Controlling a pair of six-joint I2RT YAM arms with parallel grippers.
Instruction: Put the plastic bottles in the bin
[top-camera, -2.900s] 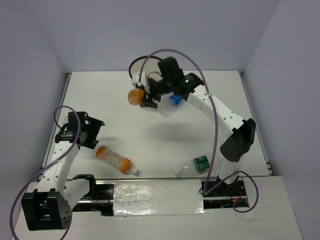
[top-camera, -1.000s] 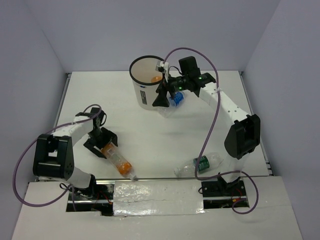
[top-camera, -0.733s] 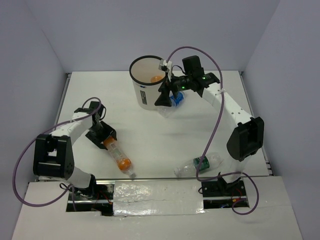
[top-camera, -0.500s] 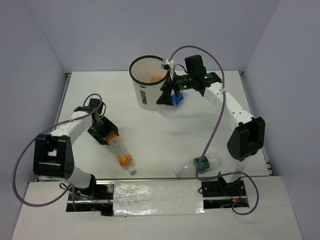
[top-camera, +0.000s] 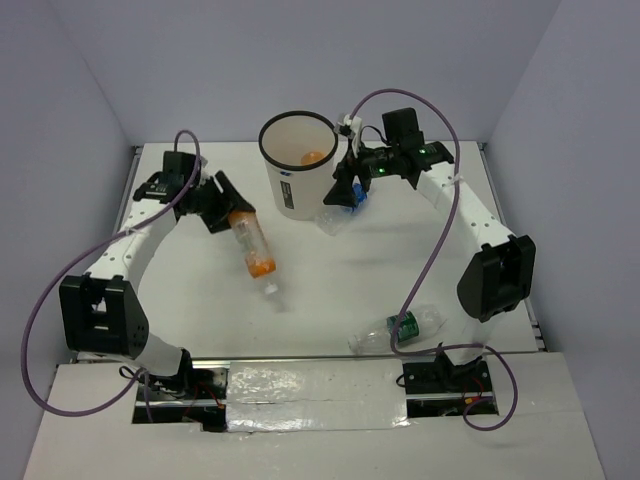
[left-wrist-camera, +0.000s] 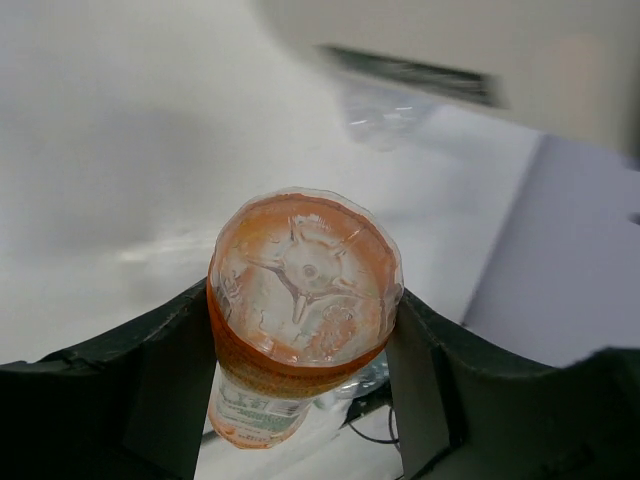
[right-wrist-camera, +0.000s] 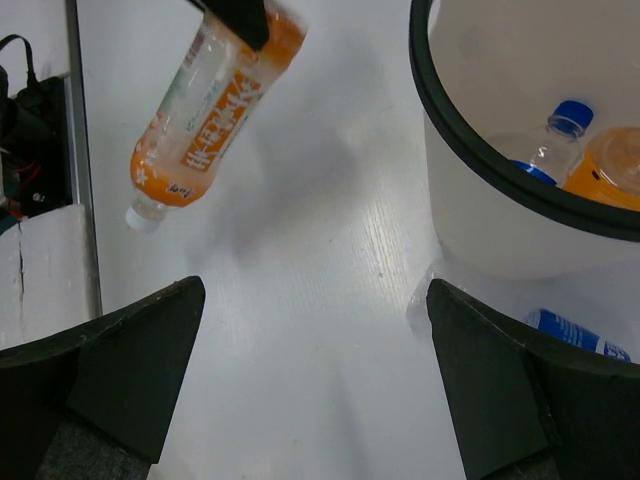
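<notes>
Left tool (top-camera: 222, 203): pinching the base end of the longer orange bottle (top-camera: 252, 245); the wrist view shows a finger on each side of the bottle's bottom. The bottle is held off the surface (top-camera: 330, 280), tilted, white cap lowest. It is near the left side of the bin (top-camera: 290, 195), not touching it.

Right tool (right-wrist-camera: 312, 300): fingers spread wide, nothing between them. It hangs beside the bin's right wall.

Inside the bin: stubby orange bottle (right-wrist-camera: 610, 165) and blue-capped clear bottle (right-wrist-camera: 550, 145), side by side.

Blue-label bottle (right-wrist-camera: 580, 335) lies on the surface at the bin's foot.

Green-label bottle (top-camera: 400, 327) lies on its side near the right arm's base, well apart from the bin.
</notes>
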